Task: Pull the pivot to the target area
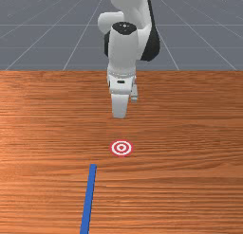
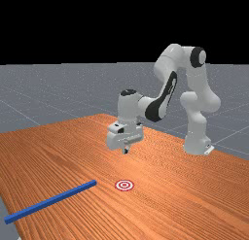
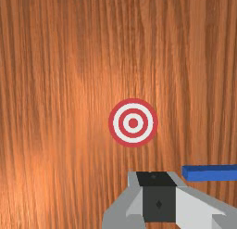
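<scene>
Blue and straight, a slender bar (image 1: 89, 195), apparently the pivot of the task, pictured flat on the surface (image 1: 190, 133) in the foreground, at the front view's lower left. Seen in the far view with one end at the surface's edge, apparently jutting just past it, and the other near a red-and-white ringed target (image 1: 121, 148), beside it but not touching. Just beyond the bar's inner end and toward the front view's right, the flat target disc, in open wood and outside the line of the bar.

Farther back in the front view and raised over the wood, the claw (image 2: 126, 151), closed, with fingers together and pointing down, apart from both bar and target. In the wrist view, the same closed claw (image 3: 157, 179) near the bar's inner end and the target. Above and behind, a white-and-grey arm (image 2: 170, 59), bent high and rising from a base (image 2: 196, 137) at the surface's far side.

All around the bar and target, orange-brown wood with dark streaks of grain. Past the edge, a grey floor (image 1: 209, 39) crossed by pale lines, under a black backdrop (image 2: 121, 25) in the far view.
</scene>
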Controlling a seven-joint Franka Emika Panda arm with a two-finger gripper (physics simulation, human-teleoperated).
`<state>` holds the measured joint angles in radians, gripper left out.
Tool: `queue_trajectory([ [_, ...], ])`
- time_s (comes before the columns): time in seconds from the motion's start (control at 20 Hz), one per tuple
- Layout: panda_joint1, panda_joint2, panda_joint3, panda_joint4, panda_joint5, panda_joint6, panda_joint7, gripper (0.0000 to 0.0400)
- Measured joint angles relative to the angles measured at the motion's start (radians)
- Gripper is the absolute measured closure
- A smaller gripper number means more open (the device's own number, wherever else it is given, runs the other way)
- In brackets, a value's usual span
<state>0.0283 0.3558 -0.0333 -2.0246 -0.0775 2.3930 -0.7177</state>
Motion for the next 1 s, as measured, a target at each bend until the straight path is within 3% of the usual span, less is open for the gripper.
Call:
queue_trajectory([
  [0.05, -0.007, -0.002, 0.007, -0.001, 0.017, 0.0, -0.015, 0.04],
  [0.15, 0.008, -0.001, -0.009, 0.001, -0.024, -0.004, 0.016, 0.04],
  [0.2, -0.022, 0.021, 0.018, 0.044, 0.05, -0.069, -0.05, 0.04],
  [0.25, -0.016, 0.004, 0.008, 0.002, 0.053, 0.0, 0.0, 0.04],
  [0.45, -0.033, 0.004, 0.007, 0.002, 0.054, 0.001, -0.039, 0.04],
  [0.5, -0.051, 0.006, 0.023, 0.003, 0.088, 0.002, -0.09, 0.04],
  [1.0, -0.05, 0.012, 0.016, 0.001, 0.075, 0.011, -0.082, 0.04],
])
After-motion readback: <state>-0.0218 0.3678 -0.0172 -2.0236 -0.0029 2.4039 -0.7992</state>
